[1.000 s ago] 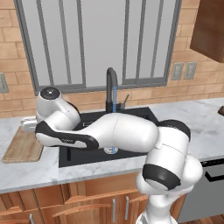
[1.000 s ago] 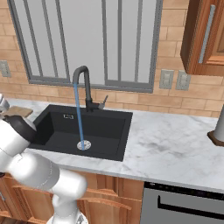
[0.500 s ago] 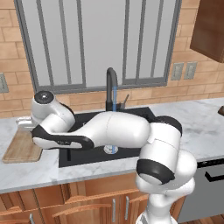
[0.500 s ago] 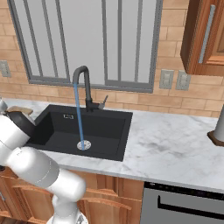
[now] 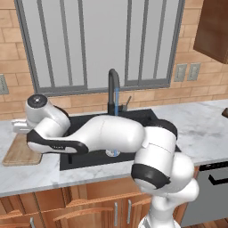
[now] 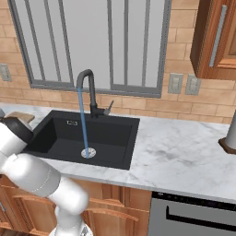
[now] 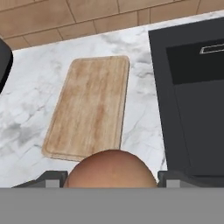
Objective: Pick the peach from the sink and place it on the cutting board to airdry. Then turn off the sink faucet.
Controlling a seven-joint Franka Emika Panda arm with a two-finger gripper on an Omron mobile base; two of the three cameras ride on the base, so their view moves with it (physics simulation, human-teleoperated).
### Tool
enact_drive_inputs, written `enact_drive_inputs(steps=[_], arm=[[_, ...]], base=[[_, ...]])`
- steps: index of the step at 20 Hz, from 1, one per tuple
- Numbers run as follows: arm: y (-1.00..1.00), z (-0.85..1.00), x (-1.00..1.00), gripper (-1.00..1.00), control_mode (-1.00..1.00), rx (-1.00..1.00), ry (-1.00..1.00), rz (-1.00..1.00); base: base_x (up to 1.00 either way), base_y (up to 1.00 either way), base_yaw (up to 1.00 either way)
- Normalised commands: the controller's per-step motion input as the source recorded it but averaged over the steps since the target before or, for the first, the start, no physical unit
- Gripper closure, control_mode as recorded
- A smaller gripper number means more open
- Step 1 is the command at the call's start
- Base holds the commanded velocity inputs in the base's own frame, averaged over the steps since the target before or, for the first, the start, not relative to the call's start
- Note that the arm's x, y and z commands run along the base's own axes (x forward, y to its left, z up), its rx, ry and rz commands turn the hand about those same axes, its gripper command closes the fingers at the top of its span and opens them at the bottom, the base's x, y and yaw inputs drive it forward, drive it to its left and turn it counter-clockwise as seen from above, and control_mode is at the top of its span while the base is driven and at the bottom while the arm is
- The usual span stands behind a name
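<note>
Orange-red peach (image 7: 112, 169) held between gripper (image 7: 107, 178) fingers above marble counter (image 7: 144, 118).
Closed on the fruit, near the cutting board (image 7: 90, 113), beside the black sink (image 7: 199, 118); water running from sink faucet (image 6: 86, 92) to drain (image 6: 87, 152).

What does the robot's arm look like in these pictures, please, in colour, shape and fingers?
The arm is glossy white with thick, rounded links and dark grey bands at its joints. One joint ends in a round dark grey cap. No cables show, but a small marking does, on a dark band. In the hand view the fingers are small, dark grey and blocky.
</note>
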Motion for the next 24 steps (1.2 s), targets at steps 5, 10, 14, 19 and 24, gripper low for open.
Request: enact_drive_inputs(steps=[5, 10, 14, 19, 24], arm=[[0.11, -0.16, 0.18, 1.0, -1.0, 0.06, 0.05, -0.12], [0.1, -0.17, 0.23, 1.0, -1.0, 0.08, 0.07, -0.1], [0.14, -0.13, 0.19, 1.0, -1.0, 0.05, 0.07, -0.09], [0.09, -0.09, 0.18, 1.0, -1.0, 0.06, 0.08, -0.07], [0.11, -0.15, 0.17, 1.0, -1.0, 0.01, 0.06, -0.06]], base=[[0.0, 0.0, 0.0], [0.0, 0.0, 0.0], [0.0, 0.0, 0.0], [0.0, 0.0, 0.0], [0.0, 0.0, 0.0]])
